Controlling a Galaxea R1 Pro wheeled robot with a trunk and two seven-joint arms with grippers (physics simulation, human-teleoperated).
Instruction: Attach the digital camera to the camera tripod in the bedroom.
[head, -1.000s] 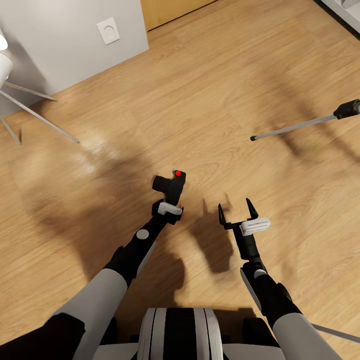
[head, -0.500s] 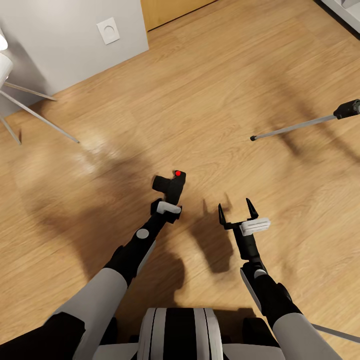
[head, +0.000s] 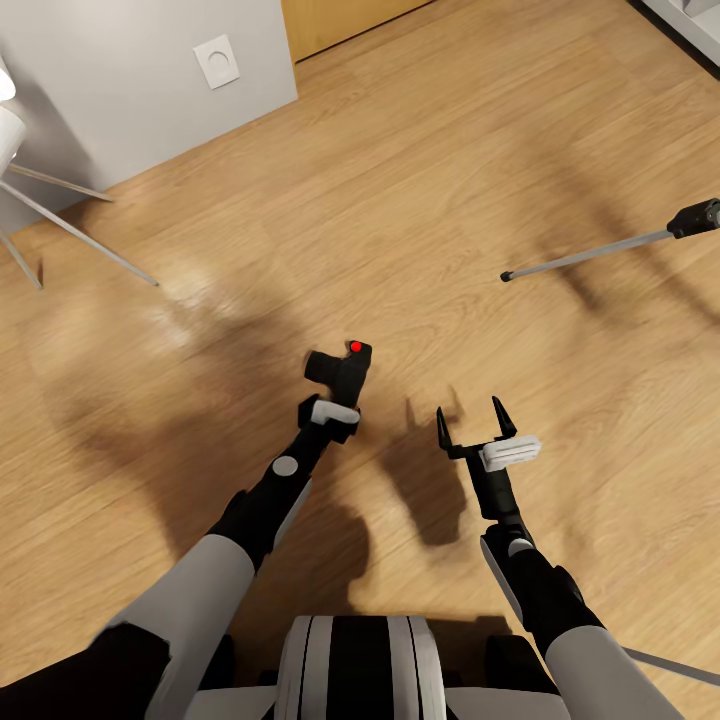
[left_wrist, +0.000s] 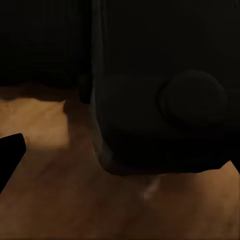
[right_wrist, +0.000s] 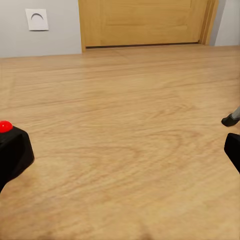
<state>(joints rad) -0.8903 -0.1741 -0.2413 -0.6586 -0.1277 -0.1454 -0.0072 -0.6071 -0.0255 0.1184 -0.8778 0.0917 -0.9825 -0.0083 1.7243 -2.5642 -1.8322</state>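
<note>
Ahead of you, bare light wooden plank floor (head: 420, 200) lies open to the pale grey wall (head: 130, 90). Obstacles: slim silver-white tripod leg (head: 590, 256) angling in at right; thin metal legs (head: 75, 230) at left.

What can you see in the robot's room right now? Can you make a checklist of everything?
Surface: light wooden plank floor, streaked with dark shadows.
Job's things: digital camera, black with a red button, resting on the floor; one leg of the camera tripod reaches in from the right.
Clutter: thin metal legs of some white furniture at far left.
Grippers: left gripper open at the camera, not gripping it; right gripper with jaws open, holding nothing.
Cables: nothing seen.
Surroundings: grey wall with a white wall plate; wooden door.
</note>
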